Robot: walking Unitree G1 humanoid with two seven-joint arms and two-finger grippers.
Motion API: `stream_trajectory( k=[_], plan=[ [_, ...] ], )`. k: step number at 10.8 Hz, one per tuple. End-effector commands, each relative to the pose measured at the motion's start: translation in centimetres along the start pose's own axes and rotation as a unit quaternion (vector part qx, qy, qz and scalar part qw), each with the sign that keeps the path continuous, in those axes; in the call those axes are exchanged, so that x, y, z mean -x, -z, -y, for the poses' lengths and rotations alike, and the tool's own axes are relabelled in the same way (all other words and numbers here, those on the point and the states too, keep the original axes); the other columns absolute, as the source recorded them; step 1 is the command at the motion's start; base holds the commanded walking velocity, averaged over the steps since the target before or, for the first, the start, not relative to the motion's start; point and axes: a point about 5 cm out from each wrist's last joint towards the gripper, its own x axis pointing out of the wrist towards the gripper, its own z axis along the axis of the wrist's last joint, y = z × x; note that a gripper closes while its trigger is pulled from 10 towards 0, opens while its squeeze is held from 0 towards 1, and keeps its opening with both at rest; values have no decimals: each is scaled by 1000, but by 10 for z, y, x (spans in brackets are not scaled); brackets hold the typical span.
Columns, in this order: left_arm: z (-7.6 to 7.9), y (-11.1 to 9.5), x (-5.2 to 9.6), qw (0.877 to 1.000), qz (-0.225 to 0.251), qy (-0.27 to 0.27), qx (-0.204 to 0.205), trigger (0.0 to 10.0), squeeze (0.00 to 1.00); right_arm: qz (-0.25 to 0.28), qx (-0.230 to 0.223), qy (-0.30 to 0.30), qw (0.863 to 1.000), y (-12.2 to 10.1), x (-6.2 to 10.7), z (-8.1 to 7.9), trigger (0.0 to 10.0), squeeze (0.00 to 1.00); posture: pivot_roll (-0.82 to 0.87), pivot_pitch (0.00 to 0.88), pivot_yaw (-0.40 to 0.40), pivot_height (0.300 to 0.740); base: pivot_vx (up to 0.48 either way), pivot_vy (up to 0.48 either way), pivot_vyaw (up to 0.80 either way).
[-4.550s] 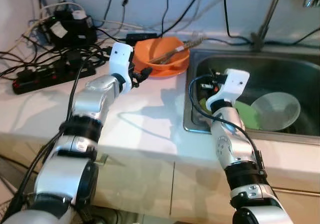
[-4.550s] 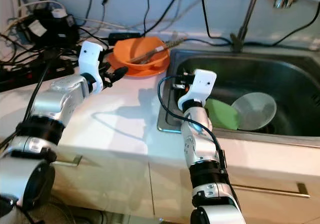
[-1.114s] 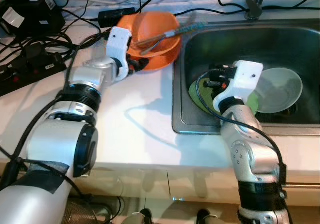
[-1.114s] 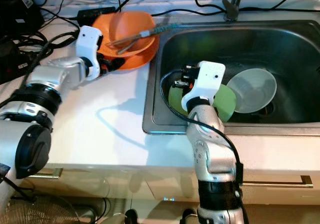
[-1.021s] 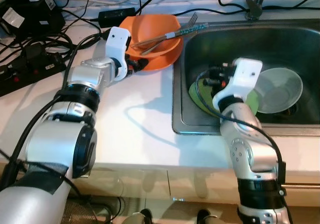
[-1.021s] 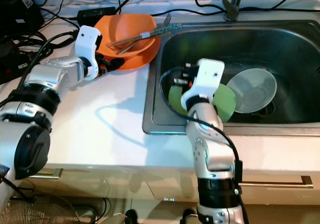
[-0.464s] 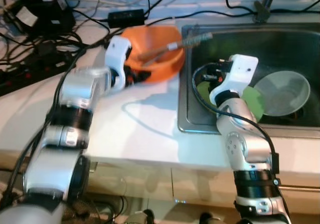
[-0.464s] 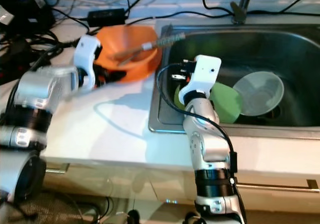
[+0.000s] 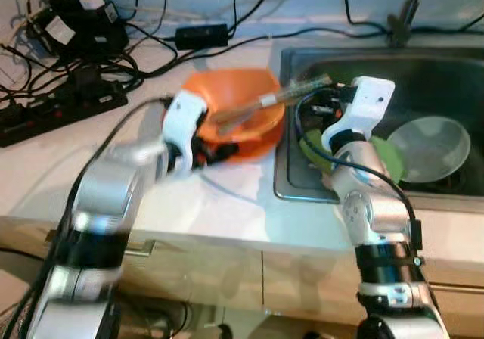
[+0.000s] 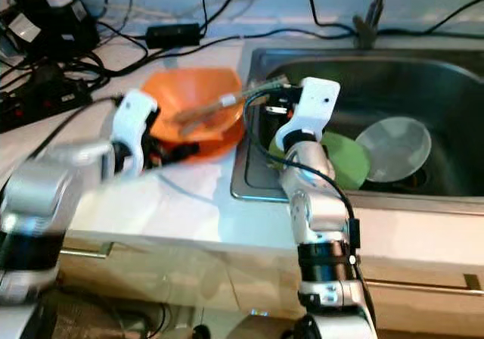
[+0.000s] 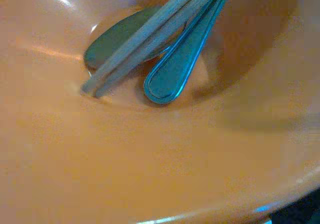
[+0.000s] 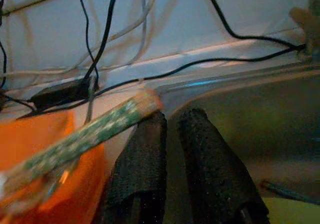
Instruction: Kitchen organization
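Orange bowl [image 9: 242,119] hiding left tool [image 9: 214,149]

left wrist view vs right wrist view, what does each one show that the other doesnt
Left wrist view alone: the inside of the orange bowl, with a spoon, a blue-handled utensil and pale chopsticks lying in its bottom.

Right wrist view alone: the right gripper with its jaws close together, black cables along the white wall, a green patterned handle and the sink.

Both share the orange bowl, seen in the right wrist view as an orange edge.
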Motion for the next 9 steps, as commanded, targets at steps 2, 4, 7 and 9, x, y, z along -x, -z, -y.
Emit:
stream_trajectory(
  k=[2, 4, 7, 9],
  plan=[
    [9, 26, 6, 998, -58, 4, 25, 10000, 0, 5, -1, -5, 1000, -1, -3, 1, 10000, 0, 219, 84, 68, 740, 0, 0, 0],
    [14, 30, 19, 998, -57, -16, 34, 10000, 0, 8, 6, -5, 1000, -2, -6, 4, 10000, 0, 214, 77, 50, 740, 0, 0, 0],
    [18, 28, 28, 997, -48, -40, 47, 10000, 0, 14, 10, -9, 1000, -5, -9, 5, 10000, 0, 216, 71, 36, 740, 0, 0, 0],
    [18, 25, 32, 997, -45, -49, 49, 10000, 0, 16, 10, -12, 1000, -6, -11, 5, 10000, 0, 215, 66, 30, 740, 0, 0, 0]
  ],
)
